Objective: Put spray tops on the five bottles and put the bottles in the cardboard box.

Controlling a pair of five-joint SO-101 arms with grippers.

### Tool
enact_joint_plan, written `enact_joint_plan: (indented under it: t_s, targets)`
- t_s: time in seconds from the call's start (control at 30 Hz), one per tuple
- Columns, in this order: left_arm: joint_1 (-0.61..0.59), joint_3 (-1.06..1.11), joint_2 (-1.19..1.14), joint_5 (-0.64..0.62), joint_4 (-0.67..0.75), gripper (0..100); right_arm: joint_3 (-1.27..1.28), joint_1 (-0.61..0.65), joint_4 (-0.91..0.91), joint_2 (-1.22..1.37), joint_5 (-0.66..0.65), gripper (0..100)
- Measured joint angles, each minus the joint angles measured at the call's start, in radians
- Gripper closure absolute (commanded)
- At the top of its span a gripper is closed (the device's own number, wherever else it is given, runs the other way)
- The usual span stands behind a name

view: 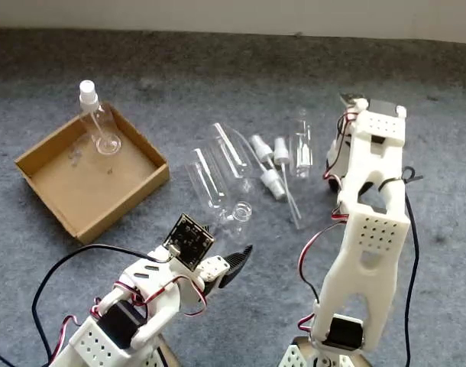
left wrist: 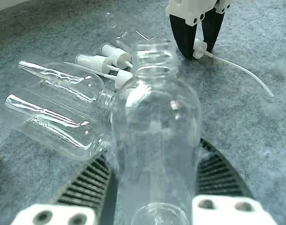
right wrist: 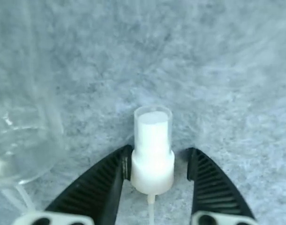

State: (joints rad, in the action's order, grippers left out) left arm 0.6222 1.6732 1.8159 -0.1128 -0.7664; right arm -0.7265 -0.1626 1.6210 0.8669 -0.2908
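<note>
The left gripper (left wrist: 154, 151) pinches a clear uncapped bottle (view: 237, 216) at 4 o'clock of the cardboard box (view: 80, 187), its long axis and neck pointing to 1 o'clock. The right gripper (right wrist: 159, 151) has its fingers spread astride a spray top (right wrist: 152, 140), whose cap points away from the wrist.

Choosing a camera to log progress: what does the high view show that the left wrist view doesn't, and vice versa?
High view adds the cardboard box with a capped bottle in it. Left wrist view adds the right gripper, open around a spray top with its dip tube trailing. Both show the open bottle in the left gripper, lying bottles and loose spray tops.
</note>
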Motion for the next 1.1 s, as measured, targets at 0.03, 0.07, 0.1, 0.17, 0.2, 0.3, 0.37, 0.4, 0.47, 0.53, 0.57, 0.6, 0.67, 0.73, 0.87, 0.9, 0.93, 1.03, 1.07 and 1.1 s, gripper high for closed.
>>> enact_joint_plan:
  t_s: [0.03, 0.07, 0.1, 0.17, 0.2, 0.3, 0.37, 0.4, 0.47, 0.53, 0.57, 0.6, 0.67, 0.73, 0.87, 0.9, 0.93, 1.03, 1.07, 1.1]
  targets:
    - [0.000, 0.000, 0.000, 0.000, 0.000, 97, -0.009, -0.002, 0.000, 0.005, -0.025, 81.8]
    - [0.000, 0.000, 0.000, 0.000, 0.000, 97, -0.017, -0.002, 0.000, 0.008, -0.040, 81.8]
    - [0.000, 0.000, 0.000, 0.000, 0.000, 97, -0.020, -0.002, 0.000, 0.008, -0.048, 81.8]
    - [0.000, 0.000, 0.000, 0.000, 0.000, 97, -0.023, -0.002, 0.000, 0.009, -0.060, 82.0]
    - [0.000, 0.000, 0.000, 0.000, 0.000, 97, -0.023, -0.002, 0.000, 0.009, -0.063, 83.1]
    - [0.000, 0.000, 0.000, 0.000, 0.000, 97, -0.023, -0.002, 0.000, 0.009, -0.066, 88.8]
    - [0.000, 0.000, 0.000, 0.000, 0.000, 97, -0.025, -0.002, 0.000, 0.009, -0.071, 90.9]
    - [0.000, 0.000, 0.000, 0.000, 0.000, 97, -0.031, -0.003, 0.000, 0.009, -0.072, 91.4]
    - [0.000, 0.000, 0.000, 0.000, 0.000, 97, -0.043, -0.002, -0.005, 0.009, -0.072, 91.8]
    - [0.000, 0.000, 0.000, 0.000, 0.000, 97, -0.075, 0.000, -0.008, 0.011, -0.072, 91.8]
    - [0.000, 0.000, 0.000, 0.000, 0.000, 97, -0.098, 0.000, -0.008, 0.011, -0.072, 91.8]
    - [0.000, 0.000, 0.000, 0.000, 0.000, 97, -0.127, 0.000, -0.006, 0.011, -0.072, 91.8]
    - [0.000, 0.000, 0.000, 0.000, 0.000, 97, -0.193, 0.000, 0.028, 0.011, -0.072, 91.8]
    - [0.000, 0.000, 0.000, 0.000, 0.000, 97, -0.281, 0.000, 0.089, 0.011, -0.072, 91.8]
    - [0.000, 0.000, 0.000, 0.000, 0.000, 97, -0.486, -0.002, 0.126, 0.011, -0.074, 91.8]
    - [0.000, 0.000, 0.000, 0.000, 0.000, 97, -0.525, -0.003, 0.126, 0.011, -0.074, 91.8]
    - [0.000, 0.000, 0.000, 0.000, 0.000, 97, -0.563, -0.006, 0.127, 0.011, -0.074, 91.8]
    - [0.000, 0.000, 0.000, 0.000, 0.000, 97, -0.632, -0.015, 0.129, 0.008, -0.060, 91.8]
    - [-0.002, 0.000, 0.000, 0.000, 0.000, 97, -0.637, -0.020, 0.130, -0.005, -0.041, 91.8]
    - [-0.002, 0.000, 0.000, 0.000, 0.002, 97, -0.638, -0.023, 0.130, -0.017, -0.028, 91.8]
